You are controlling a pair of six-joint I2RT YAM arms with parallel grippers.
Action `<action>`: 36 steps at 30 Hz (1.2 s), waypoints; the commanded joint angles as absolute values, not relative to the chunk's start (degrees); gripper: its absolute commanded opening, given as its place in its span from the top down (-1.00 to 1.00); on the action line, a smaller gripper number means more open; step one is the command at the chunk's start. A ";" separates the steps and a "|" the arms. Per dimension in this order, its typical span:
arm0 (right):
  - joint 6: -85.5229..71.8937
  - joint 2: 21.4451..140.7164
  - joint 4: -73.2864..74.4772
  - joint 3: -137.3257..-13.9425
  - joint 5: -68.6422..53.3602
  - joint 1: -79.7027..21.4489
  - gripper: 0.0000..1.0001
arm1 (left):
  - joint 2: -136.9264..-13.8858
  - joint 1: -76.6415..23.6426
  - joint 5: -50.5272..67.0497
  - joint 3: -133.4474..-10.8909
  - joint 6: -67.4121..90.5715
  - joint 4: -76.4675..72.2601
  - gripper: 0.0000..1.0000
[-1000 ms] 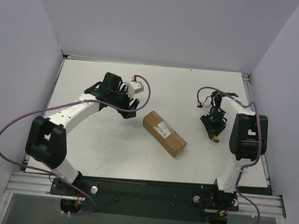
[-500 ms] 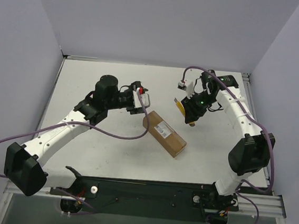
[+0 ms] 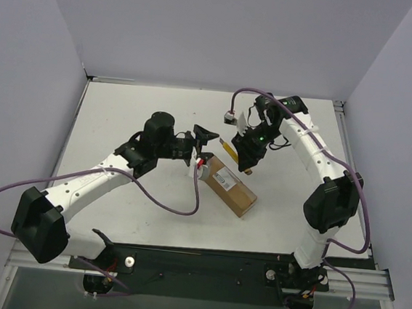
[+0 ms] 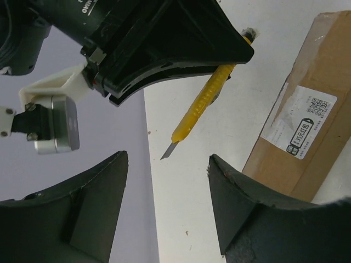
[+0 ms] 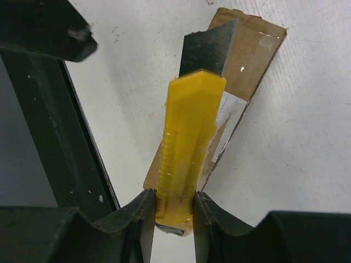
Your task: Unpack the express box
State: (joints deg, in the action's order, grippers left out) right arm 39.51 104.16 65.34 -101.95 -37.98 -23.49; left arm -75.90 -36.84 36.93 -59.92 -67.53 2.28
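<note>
You had the left arm stretched out and raised, its left gripper (image 3: 201,149) spread wide by one end of the express box (image 3: 230,187), mid-table (image 3: 138,104). Your right arm bent over, right gripper (image 5: 174,205) pinching a yellow knife (image 5: 189,137), blade out.

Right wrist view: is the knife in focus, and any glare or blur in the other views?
Right wrist: the utility knife is sharp, its blade dully shiny; the right gripper holding it looks soft. Left wrist: the express box label is readable, the left gripper slightly blurred. Top external: even light, faint shadows, no glare.
</note>
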 commanded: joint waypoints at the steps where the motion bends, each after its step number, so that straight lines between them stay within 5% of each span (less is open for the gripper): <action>1: 39.99 103.54 68.64 -103.54 -40.17 -24.26 1.00 | -78.48 -37.44 42.09 -62.58 -78.83 3.07 -0.38; 9: 40.08 103.36 68.64 -103.97 -40.08 -24.61 1.00 | -84.81 -39.72 40.70 -68.90 -91.02 13.43 -0.24; 23: 40.08 102.66 68.64 -103.45 -40.08 -24.79 1.00 | -90.96 -42.01 32.09 -67.58 -93.78 2.47 0.08; 31: 39.82 102.31 68.73 -104.06 -38.76 -24.52 1.00 | -95.62 -42.71 25.50 -70.48 -86.77 1.58 0.70; 36: 32.81 100.12 64.36 -110.20 -37.97 -19.35 0.55 | -95.98 -41.58 25.13 -75.84 -72.00 9.22 1.00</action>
